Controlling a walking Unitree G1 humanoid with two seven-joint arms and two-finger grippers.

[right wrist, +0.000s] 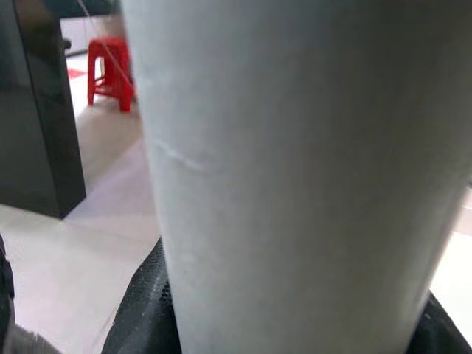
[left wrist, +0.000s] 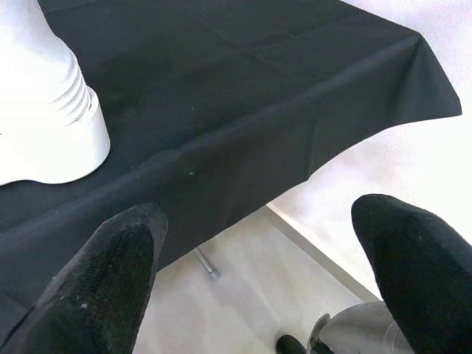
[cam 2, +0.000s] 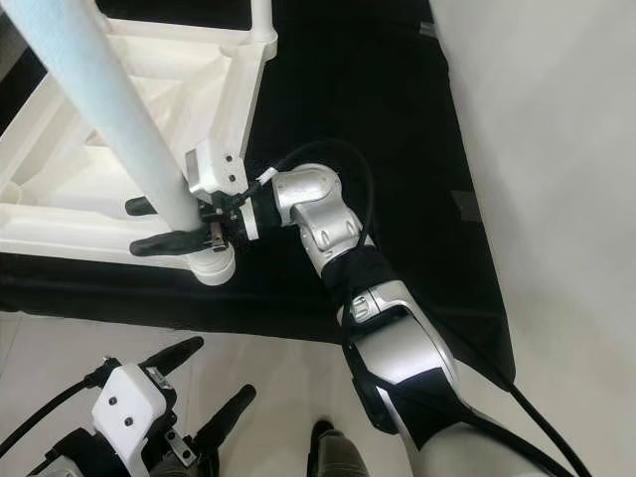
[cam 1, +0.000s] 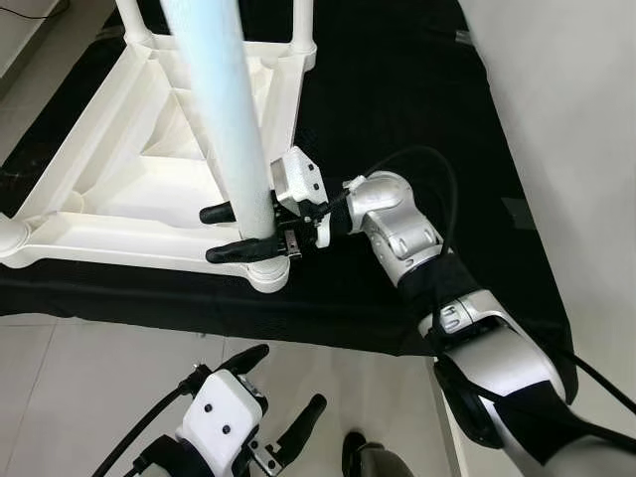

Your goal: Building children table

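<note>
Smooth cylindrical white table leg (cam 1: 227,109)

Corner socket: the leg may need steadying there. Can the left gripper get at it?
Probably yes. The left gripper hangs open below the cloth's edge, with open air up to the socket. The right gripper, clamping the leg just above, crowds it.
</note>
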